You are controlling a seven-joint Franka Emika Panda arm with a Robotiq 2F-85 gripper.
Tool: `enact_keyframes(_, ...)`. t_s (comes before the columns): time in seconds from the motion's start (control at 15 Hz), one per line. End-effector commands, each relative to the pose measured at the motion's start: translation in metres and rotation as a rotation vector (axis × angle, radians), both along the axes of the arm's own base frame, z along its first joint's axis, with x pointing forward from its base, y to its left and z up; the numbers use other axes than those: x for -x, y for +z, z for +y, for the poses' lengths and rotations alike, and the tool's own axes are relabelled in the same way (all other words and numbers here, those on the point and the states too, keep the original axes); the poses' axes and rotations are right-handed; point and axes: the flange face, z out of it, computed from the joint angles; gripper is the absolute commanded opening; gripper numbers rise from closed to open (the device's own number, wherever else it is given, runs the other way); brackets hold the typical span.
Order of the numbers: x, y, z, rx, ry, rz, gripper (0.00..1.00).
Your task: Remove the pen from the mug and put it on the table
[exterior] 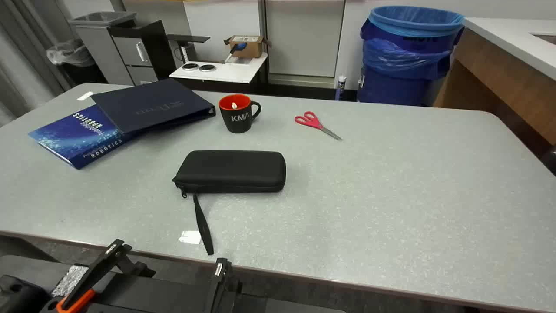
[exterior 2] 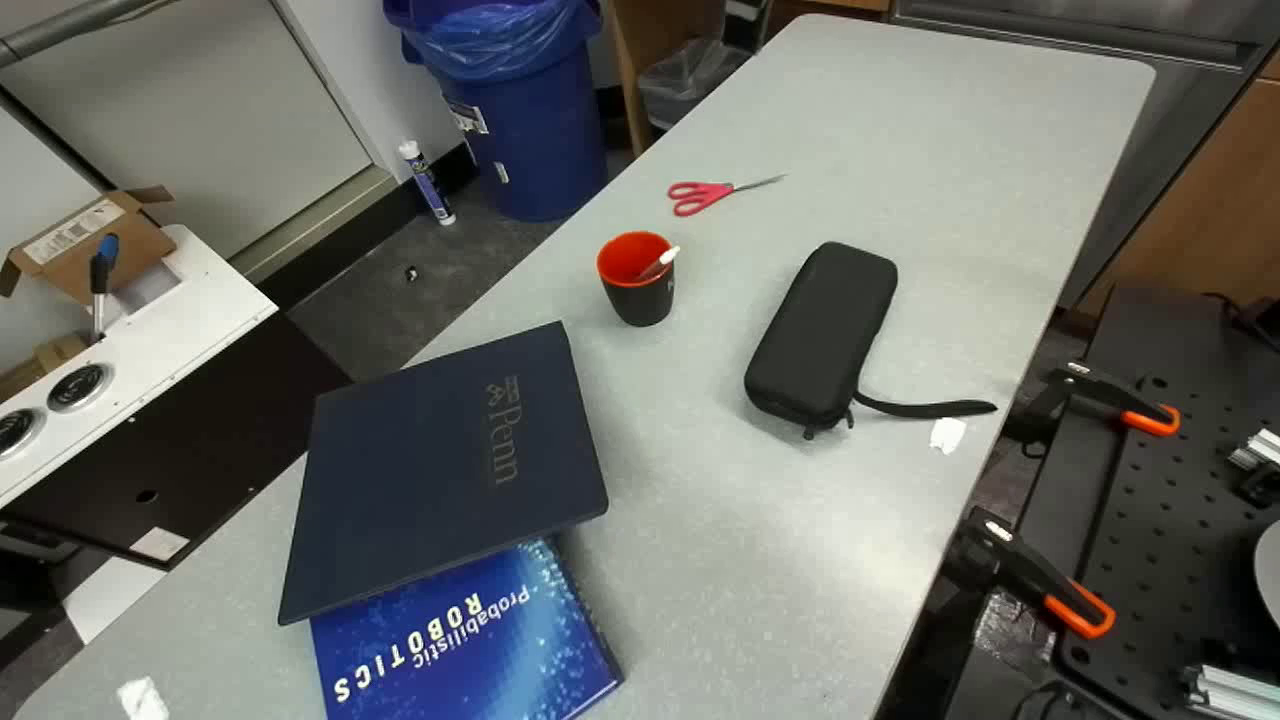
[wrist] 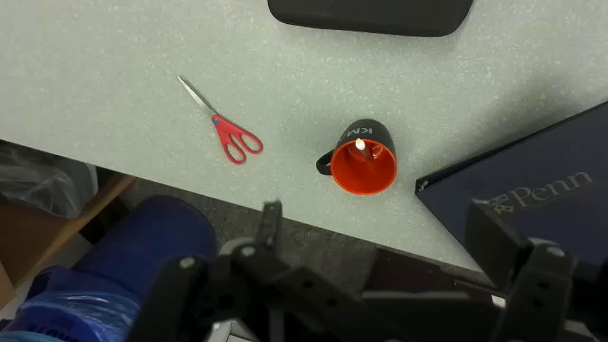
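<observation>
we see the pen (wrist: 365, 150) leaning inside the mug (wrist: 363, 175), its white end at the rim, and the mug standing upright on the table (exterior: 391, 195). our gripper (wrist: 377, 216) is spread wide and holds nothing. we judge the pen light, stiff and perhaps a little slick; we would pinch it by that white end and draw it up along its lean, since a sideways pull could tip the mug.
</observation>
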Motion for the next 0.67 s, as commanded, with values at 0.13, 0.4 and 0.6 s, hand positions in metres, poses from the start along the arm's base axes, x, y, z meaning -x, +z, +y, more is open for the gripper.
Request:
enact_keyframes(0.13, -0.004, 0.001, -0.001, -0.002, 0.012, -0.005, 1.00)
enact_keyframes(0.4, -0.035, -0.014, -0.021, 0.003, 0.001, -0.009, 1.00)
enact_keyframes(0.6, -0.066, -0.038, -0.039, -0.002, -0.039, -0.035, 1.00)
